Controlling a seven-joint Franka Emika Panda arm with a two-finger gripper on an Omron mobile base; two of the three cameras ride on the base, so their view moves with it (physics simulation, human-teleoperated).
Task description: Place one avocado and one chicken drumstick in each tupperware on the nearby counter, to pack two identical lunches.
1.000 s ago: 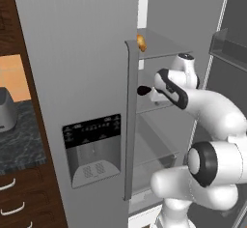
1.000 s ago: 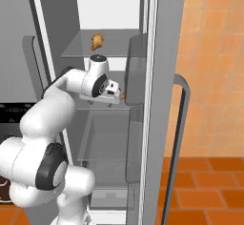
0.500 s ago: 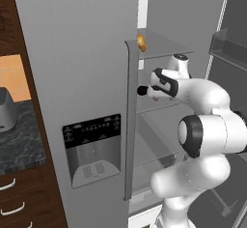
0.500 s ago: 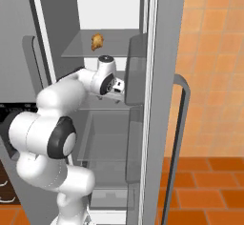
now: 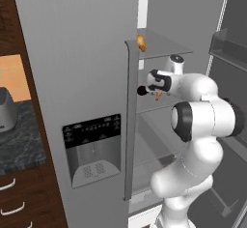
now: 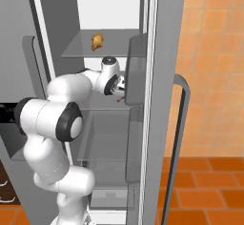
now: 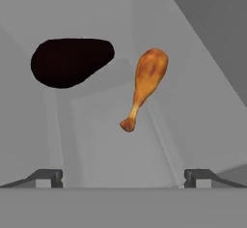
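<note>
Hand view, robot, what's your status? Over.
Gripper open, empty, inside fridge. Chicken drumstick ahead on the shelf, dark avocado beside it. Nothing in between.

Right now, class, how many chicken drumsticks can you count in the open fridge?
2. One drumstick lies on the upper glass shelf; another drumstick lies ahead of the claw, beside a dark avocado. More may be hidden.

Your arm rises from the base, folds at the elbow and reaches forward at about shoulder height, with the forearm level and the wrist turned sideways. Your gripper (image 7: 123, 176) has its jaws spread wide apart and nothing between the fingertips (image 7: 48, 176). It also shows at the end of the arm (image 5: 144, 90) (image 6: 121, 89).
</note>
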